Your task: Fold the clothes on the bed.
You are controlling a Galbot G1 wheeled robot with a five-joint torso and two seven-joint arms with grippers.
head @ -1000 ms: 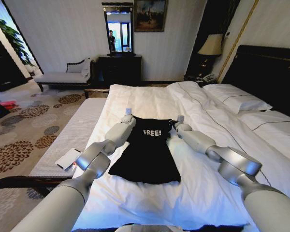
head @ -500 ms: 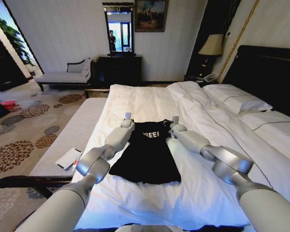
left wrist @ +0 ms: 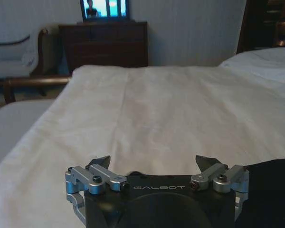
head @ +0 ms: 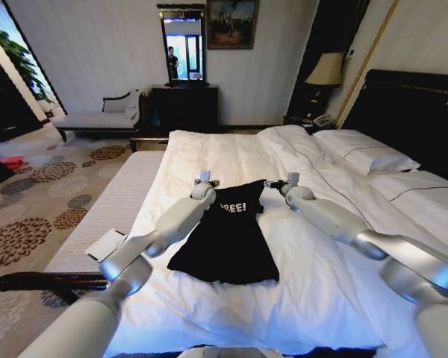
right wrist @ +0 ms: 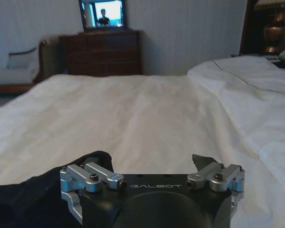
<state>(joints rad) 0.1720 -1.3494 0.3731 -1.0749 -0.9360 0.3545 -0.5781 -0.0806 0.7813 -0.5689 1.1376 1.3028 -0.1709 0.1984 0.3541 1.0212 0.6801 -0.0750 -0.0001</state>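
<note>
The black clothes (head: 225, 239) lie flat on the white duvet of the bed (head: 231, 153), with white "REE!" lettering showing at the far end. My left gripper (head: 205, 178) hovers at the garment's far left corner, open, with only duvet between its fingers (left wrist: 100, 162); black cloth (left wrist: 271, 190) lies beside it. At the far right corner my right gripper (head: 286, 180) is also open and holds nothing. In the right wrist view the black cloth (right wrist: 28, 197) lies beside that gripper (right wrist: 149, 161).
A grey upholstered bench (head: 108, 209) with a white flat object (head: 104, 244) on it runs along the bed's left side. Pillows (head: 366, 156) and the dark headboard (head: 411, 112) are at the right. A dark dresser (head: 184, 104) stands at the far wall.
Both arms have risen. The right gripper has shifted right, off the garment's far edge. The garment's far end now shows "REE!" rather than "FREE!".
</note>
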